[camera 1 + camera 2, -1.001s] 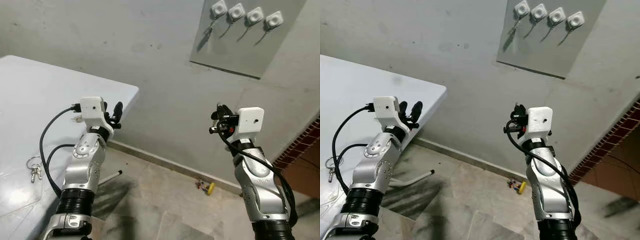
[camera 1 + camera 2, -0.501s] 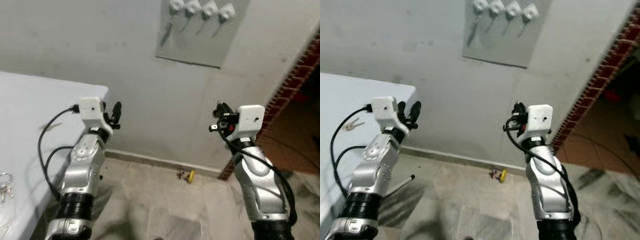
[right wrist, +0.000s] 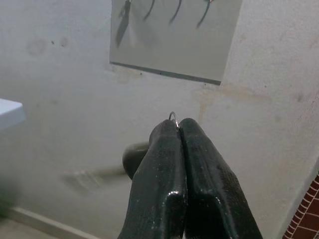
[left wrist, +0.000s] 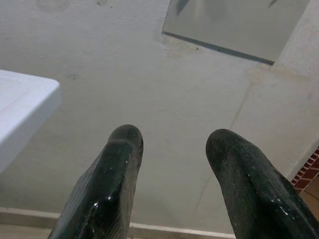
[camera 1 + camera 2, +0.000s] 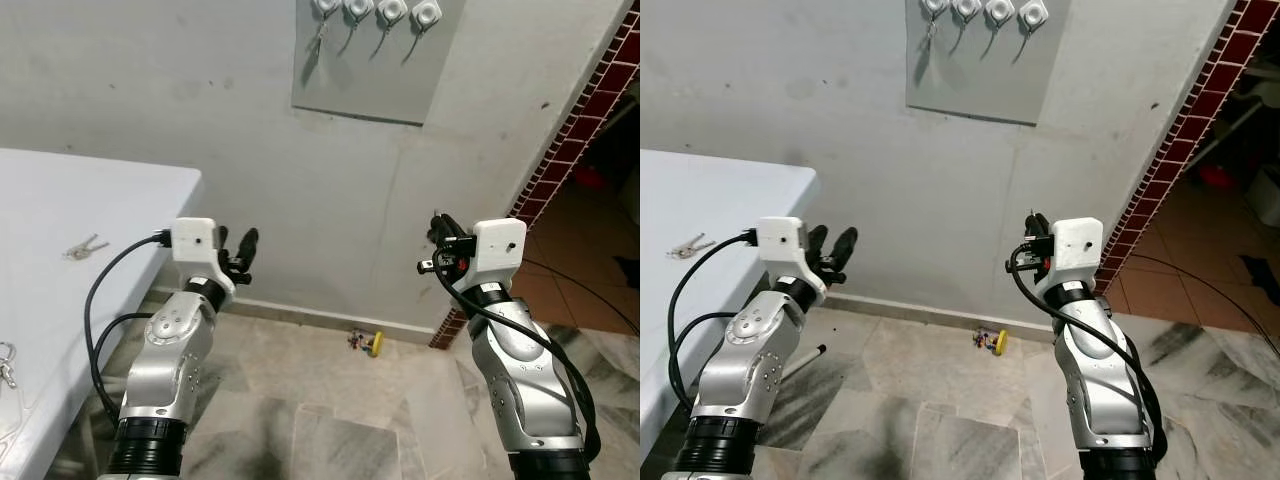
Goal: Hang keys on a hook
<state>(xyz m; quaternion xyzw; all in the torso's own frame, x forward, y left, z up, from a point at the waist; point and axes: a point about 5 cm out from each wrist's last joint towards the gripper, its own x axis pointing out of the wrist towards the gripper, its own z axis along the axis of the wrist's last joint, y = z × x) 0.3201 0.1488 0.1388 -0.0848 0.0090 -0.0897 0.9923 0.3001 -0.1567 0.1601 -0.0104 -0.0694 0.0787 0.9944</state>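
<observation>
A grey panel (image 5: 365,70) on the wall carries a row of white hooks (image 5: 392,10). A key (image 5: 319,32) seems to hang from the leftmost hook. My right gripper (image 5: 438,226) is raised in front of the wall, well below and to the right of the panel. It is shut on a thin metal key ring (image 3: 173,116) that peeks out between the fingertips (image 3: 164,130). My left gripper (image 5: 236,240) is open and holds nothing, near the corner of the white table (image 5: 90,190).
A loose key (image 5: 85,246) lies on the table, and another key ring (image 5: 6,362) sits at its near left edge. A small yellow object (image 5: 372,344) lies on the tiled floor by the wall. A red brick wall edge (image 5: 590,90) and a doorway are on the right.
The camera has swung right and come closer to the wall, so the hook panel now sits near the centre and the brick edge shows. Both arms have moved along with it.
</observation>
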